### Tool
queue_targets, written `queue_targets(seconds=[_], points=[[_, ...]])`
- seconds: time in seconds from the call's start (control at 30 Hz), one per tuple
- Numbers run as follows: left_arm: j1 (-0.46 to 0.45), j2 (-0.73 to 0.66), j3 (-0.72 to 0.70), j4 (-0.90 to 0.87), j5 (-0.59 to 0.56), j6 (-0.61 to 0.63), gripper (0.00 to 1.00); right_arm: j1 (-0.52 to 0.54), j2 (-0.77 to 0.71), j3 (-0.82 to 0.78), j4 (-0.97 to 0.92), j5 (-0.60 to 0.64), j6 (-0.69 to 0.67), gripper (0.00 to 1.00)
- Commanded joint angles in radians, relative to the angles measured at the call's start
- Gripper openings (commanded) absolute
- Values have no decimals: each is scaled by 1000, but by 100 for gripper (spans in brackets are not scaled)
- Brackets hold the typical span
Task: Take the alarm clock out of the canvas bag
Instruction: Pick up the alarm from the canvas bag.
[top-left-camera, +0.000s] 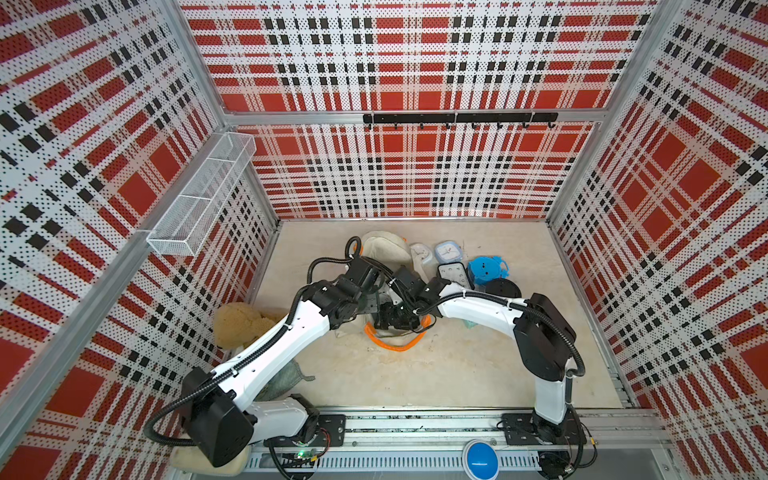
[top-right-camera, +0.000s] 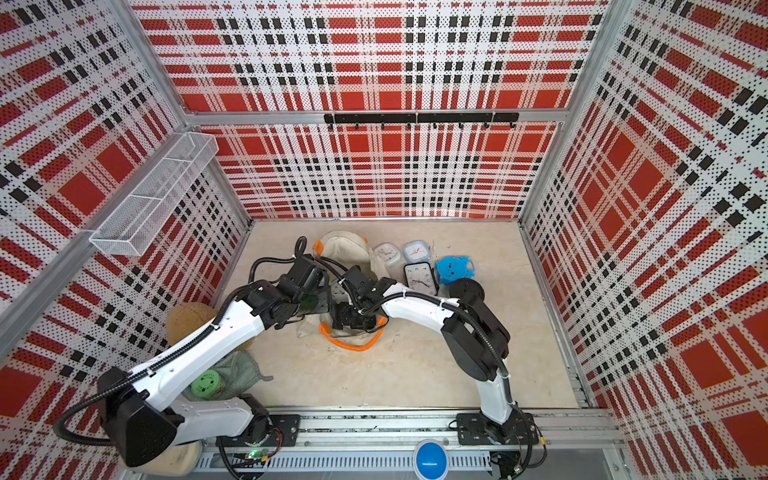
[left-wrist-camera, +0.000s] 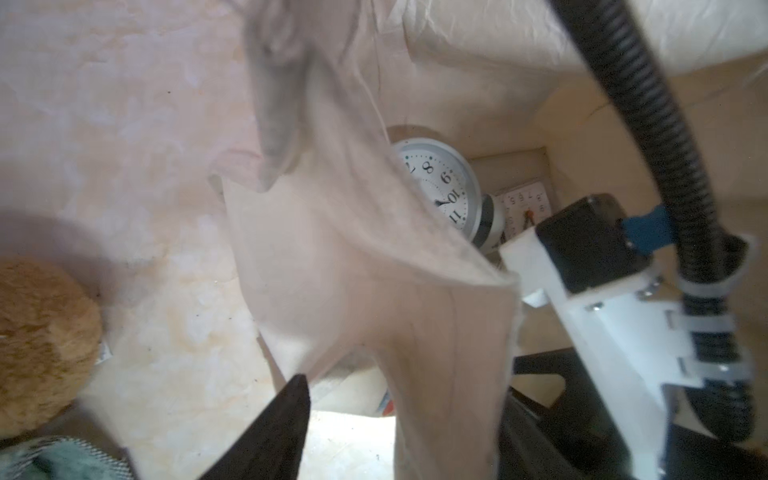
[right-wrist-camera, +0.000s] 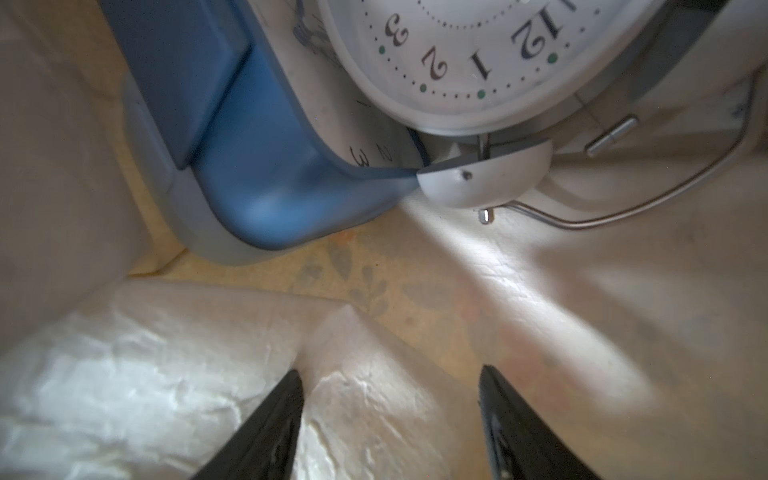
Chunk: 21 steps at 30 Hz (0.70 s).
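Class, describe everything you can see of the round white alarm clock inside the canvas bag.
The round alarm clock has a white dial with black numerals, green dots at the hours, a pale grey rim and a dome-shaped bell, plastic or painted metal by its look. It sits inside the canvas bag, partly hidden by cloth, overlapping a blue-cased clock.

Red plaid perforated walls (top-left-camera: 415, 62) surround a beige floor (top-left-camera: 415, 374), black hook rail (top-left-camera: 460, 118) behind
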<state>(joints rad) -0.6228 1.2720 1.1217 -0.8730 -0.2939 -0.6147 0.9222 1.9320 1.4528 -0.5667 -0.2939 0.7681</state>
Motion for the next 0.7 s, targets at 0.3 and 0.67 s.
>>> queue_targets(seconds=[0.3,0.67], points=[[-29,-221,-128,-159,-21,-162,6,-50,-98,-124,83,10,85,75],[-63,-374,-313,-217,-20,-334,5,-65,-5,68,126,-41,36,82]])
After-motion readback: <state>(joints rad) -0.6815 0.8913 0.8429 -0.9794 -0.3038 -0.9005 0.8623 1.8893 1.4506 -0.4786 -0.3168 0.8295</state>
